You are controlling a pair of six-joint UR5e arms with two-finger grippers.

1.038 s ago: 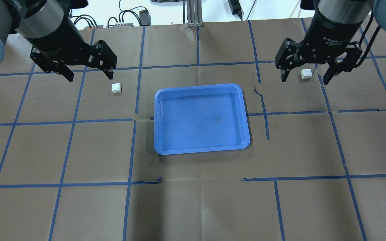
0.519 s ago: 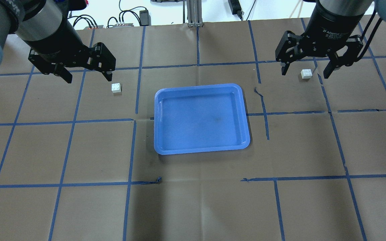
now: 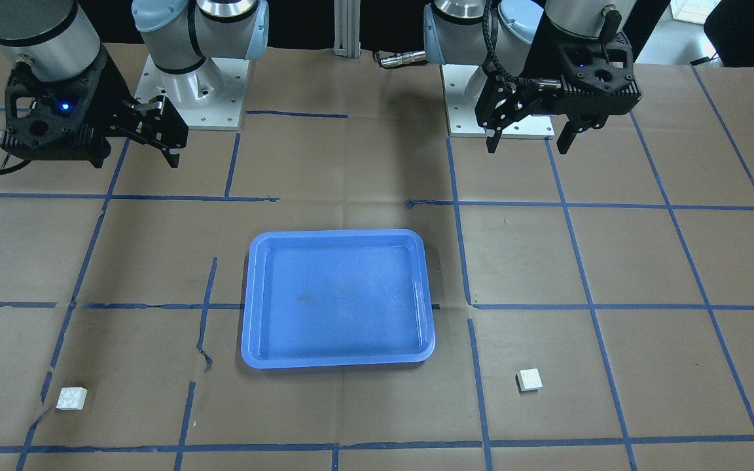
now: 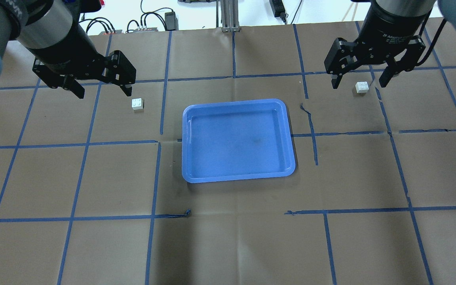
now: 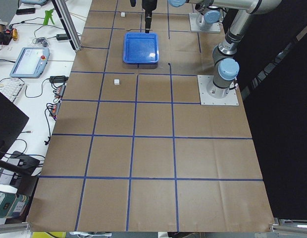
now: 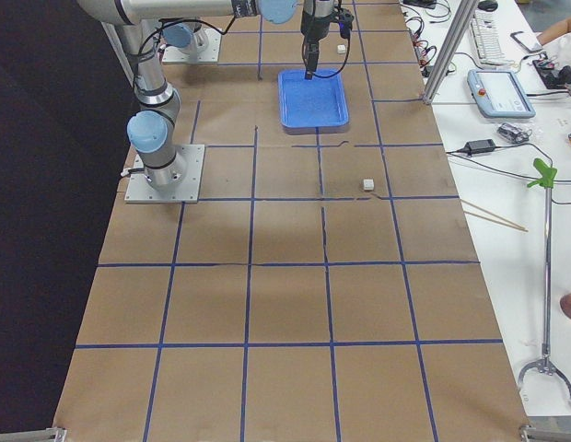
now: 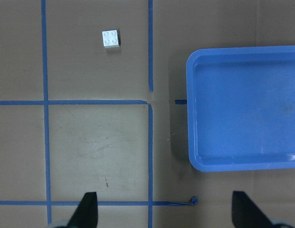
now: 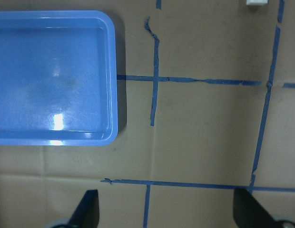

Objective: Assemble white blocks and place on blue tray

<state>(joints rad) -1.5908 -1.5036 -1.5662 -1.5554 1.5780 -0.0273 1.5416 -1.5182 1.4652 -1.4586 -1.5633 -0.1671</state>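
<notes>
The blue tray (image 4: 185, 146) lies empty mid-table; it also shows in the front view (image 3: 246, 327) and in both wrist views (image 7: 190, 118) (image 8: 114, 71). One white block (image 4: 137, 104) sits on the paper left of the tray, just right of my open left gripper (image 4: 103, 92), which hovers above the table. This block shows in the left wrist view (image 7: 111, 39) and the front view (image 3: 529, 379). The other white block (image 4: 361, 87) sits far right of the tray, well to the side of the spot under my open, raised right gripper (image 4: 358, 82). It shows in the front view (image 3: 71, 398). Both grippers are empty.
Brown paper with a blue tape grid (image 4: 159, 118) covers the table. An aluminium post (image 4: 228, 16) and cables (image 4: 149, 21) stand past the far edge. The arm bases (image 3: 187, 91) (image 3: 482, 98) sit on the robot's side. A side bench holds a teach pendant (image 5: 29, 59).
My right gripper has shifted slightly toward the far edge of the overhead view, staying open. My left gripper has barely moved. Both blocks and the tray are unmoved.
</notes>
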